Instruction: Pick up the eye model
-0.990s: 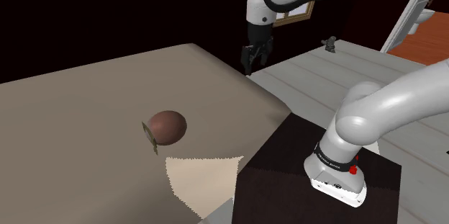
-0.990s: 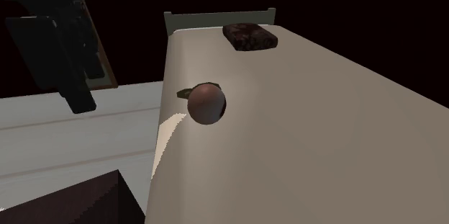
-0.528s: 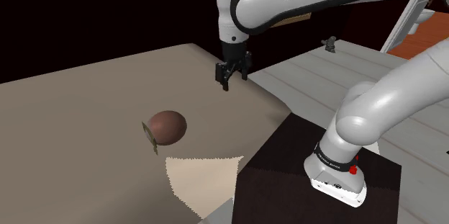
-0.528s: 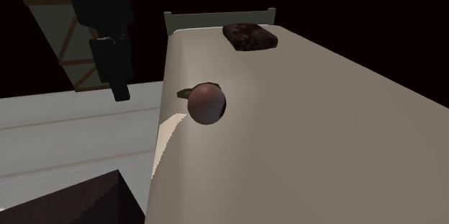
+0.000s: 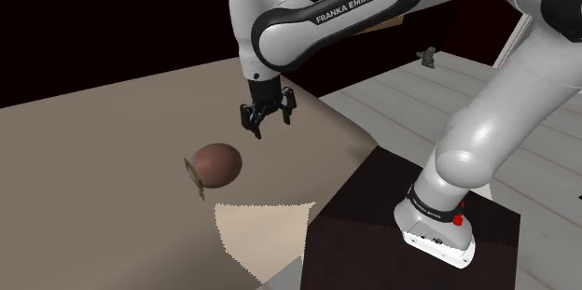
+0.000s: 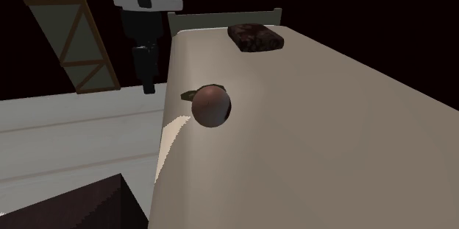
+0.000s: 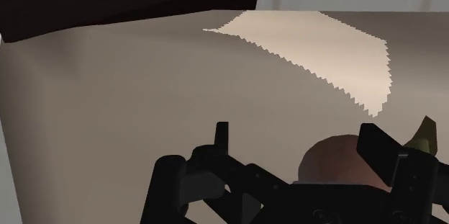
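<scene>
The eye model (image 5: pixel 216 164) is a reddish-brown ball with a flat olive piece on one side. It lies on the beige bed (image 5: pixel 103 148) near its edge. My gripper (image 5: pixel 266 122) hangs open above the bed, a little to the shoulder view's right of the ball and higher up. The second exterior view has the gripper (image 6: pixel 148 80) beside the bed's edge, to that view's left of the eye model (image 6: pixel 211 105). In the wrist view the ball (image 7: pixel 338 159) sits close to one finger of my gripper (image 7: pixel 298 132); the fingers stand apart and hold nothing.
A dark pillow (image 6: pixel 255 37) lies by the headboard (image 6: pixel 221 18). My dark stand (image 5: pixel 410 232) is next to the bed. There is grey plank floor (image 5: pixel 448 83) beyond, with a small dark object (image 5: pixel 428 56). A wooden frame (image 6: pixel 73 36) leans against a black area.
The arm has swung to the shoulder view's left and lowered, carrying the open gripper from above the floor to over the bed near the eye model. The ball has not moved.
</scene>
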Robot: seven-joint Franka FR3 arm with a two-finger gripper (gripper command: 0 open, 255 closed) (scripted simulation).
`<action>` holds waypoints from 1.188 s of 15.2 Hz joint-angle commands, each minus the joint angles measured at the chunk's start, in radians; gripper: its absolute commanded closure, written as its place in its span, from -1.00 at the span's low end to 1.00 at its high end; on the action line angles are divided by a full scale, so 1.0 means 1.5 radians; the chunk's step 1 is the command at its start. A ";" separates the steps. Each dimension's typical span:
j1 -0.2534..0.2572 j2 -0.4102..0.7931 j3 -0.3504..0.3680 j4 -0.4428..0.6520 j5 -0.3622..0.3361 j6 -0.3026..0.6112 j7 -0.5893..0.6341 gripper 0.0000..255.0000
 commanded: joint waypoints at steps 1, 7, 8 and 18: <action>0.002 0.063 0.020 0.037 -0.021 0.015 0.053 -1.00; 0.035 0.245 0.043 0.172 -0.100 0.021 0.196 -1.00; 0.045 0.276 0.043 0.199 -0.113 0.019 0.217 -1.00; 0.172 0.589 -0.004 0.544 -0.201 -0.062 0.365 -1.00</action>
